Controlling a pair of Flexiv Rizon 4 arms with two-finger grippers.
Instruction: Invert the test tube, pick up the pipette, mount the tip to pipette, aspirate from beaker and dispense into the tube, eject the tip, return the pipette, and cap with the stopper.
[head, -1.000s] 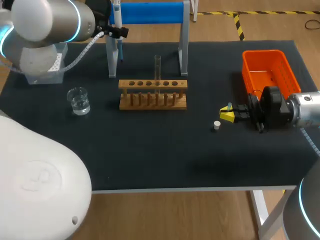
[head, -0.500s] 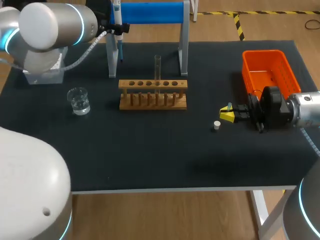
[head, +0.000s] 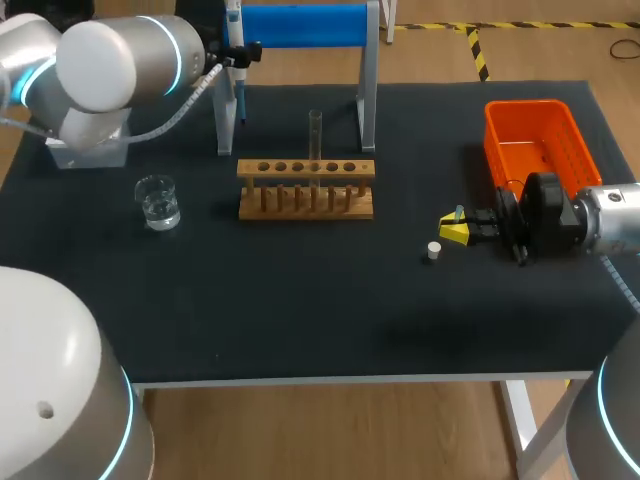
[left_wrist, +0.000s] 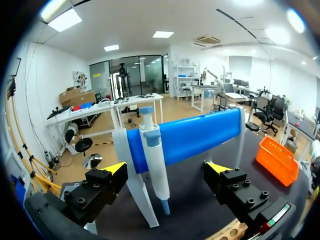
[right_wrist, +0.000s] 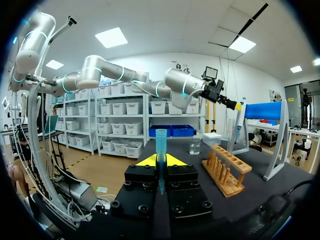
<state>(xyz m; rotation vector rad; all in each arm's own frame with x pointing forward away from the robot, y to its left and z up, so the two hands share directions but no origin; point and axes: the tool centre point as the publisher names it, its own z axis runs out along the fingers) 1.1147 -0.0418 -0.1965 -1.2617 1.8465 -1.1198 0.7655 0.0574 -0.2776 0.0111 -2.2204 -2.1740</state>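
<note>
The pipette (head: 234, 40) hangs upright on the blue-barred stand (head: 300, 25) at the table's back. My left gripper (head: 240, 55) is open at it; in the left wrist view the pipette (left_wrist: 154, 165) stands between the spread fingers (left_wrist: 114, 170), touching neither. The glass test tube (head: 315, 135) stands mouth-up in the wooden rack (head: 305, 188). A beaker (head: 157, 201) of clear liquid sits left of the rack. My right gripper (head: 455, 231) hovers low at the right, shut on a blue pipette tip (right_wrist: 161, 145). The white stopper (head: 433, 251) lies just left of it.
An orange basket (head: 535, 145) stands at the back right, behind my right arm. A pale tip box (head: 90, 145) sits at the back left, partly hidden by my left arm. The right wrist view also shows the rack (right_wrist: 227, 167) and beaker (right_wrist: 195, 145) ahead.
My left arm's elbow has swung toward the front and to the left, and its gripper has edged a little closer around the pipette. The right arm and the tip have not moved.
</note>
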